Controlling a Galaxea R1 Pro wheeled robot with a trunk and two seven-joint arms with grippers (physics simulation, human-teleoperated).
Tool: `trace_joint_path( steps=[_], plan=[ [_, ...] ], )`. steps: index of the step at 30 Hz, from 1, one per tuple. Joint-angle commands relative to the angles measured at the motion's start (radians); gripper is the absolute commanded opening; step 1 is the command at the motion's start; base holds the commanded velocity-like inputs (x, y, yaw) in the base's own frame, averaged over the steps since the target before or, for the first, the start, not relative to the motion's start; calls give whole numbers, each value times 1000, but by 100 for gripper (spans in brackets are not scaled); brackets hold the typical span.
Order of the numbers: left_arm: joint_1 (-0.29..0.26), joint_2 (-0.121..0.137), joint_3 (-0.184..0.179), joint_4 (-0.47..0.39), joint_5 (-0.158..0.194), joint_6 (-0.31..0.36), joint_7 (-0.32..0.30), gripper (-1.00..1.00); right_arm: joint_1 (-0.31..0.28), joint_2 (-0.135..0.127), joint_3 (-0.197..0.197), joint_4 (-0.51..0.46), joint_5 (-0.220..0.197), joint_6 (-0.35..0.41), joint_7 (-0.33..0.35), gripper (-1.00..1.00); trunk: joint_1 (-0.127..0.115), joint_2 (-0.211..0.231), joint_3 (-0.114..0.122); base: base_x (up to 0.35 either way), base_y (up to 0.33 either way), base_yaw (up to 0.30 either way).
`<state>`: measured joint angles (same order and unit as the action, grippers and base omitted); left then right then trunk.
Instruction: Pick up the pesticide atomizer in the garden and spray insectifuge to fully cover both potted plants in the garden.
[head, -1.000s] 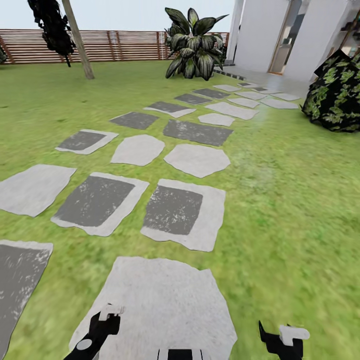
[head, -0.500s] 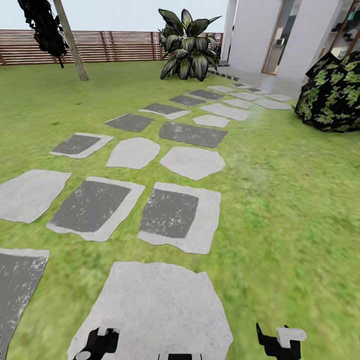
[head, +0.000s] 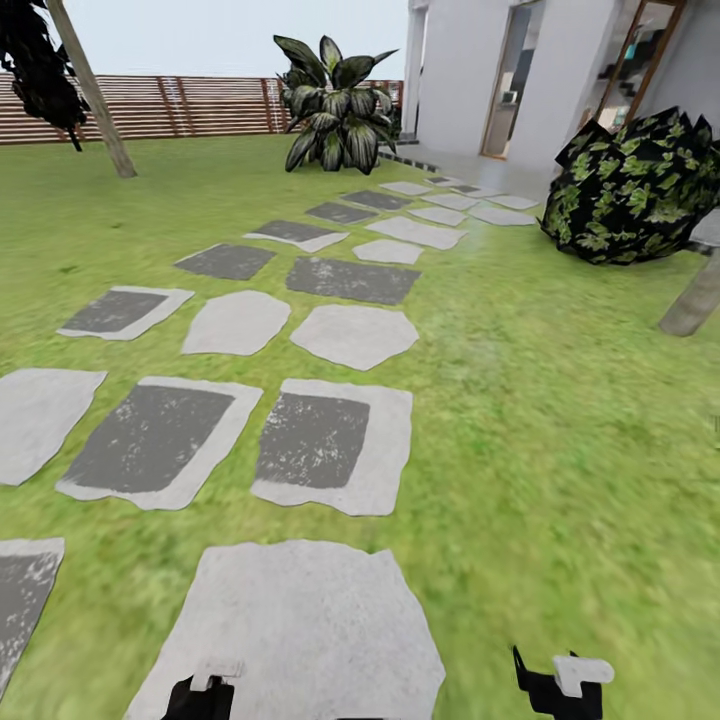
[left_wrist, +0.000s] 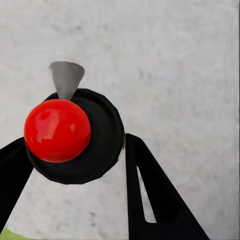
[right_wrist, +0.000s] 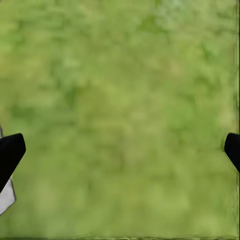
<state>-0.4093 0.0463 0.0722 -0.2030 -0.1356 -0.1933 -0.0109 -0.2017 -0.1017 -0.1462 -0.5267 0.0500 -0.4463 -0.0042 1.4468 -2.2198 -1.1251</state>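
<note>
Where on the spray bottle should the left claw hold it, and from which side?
Grip the spray bottle by its round black body below the red cap, one finger each side, coming from the side opposite the grey nozzle, as the left claw does. That keeps the nozzle unblocked.

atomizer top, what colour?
Red: the pesticide atomizer has a glossy red ball top on a black body, clearest in the left wrist view.

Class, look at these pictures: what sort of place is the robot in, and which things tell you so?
Most likely a house's back garden: a lawn crossed by stepping stones, a slatted wooden fence at the far edge, and leafy plants.
</note>
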Motion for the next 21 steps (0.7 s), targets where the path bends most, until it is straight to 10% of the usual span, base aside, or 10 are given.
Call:
trace_joint_path(
  steps=[1,21],
  plan=[
    [0,0,8,1,-10,-4,-1,-100,-1,0,-3,1,5,-3,0,100,0,0,0,0,0,-266],
    [0,-2,5,2,-10,-5,-1,-100,-1,0,-3,2,5,-3,0,100,0,0,19,0,0,-265]
  ],
)
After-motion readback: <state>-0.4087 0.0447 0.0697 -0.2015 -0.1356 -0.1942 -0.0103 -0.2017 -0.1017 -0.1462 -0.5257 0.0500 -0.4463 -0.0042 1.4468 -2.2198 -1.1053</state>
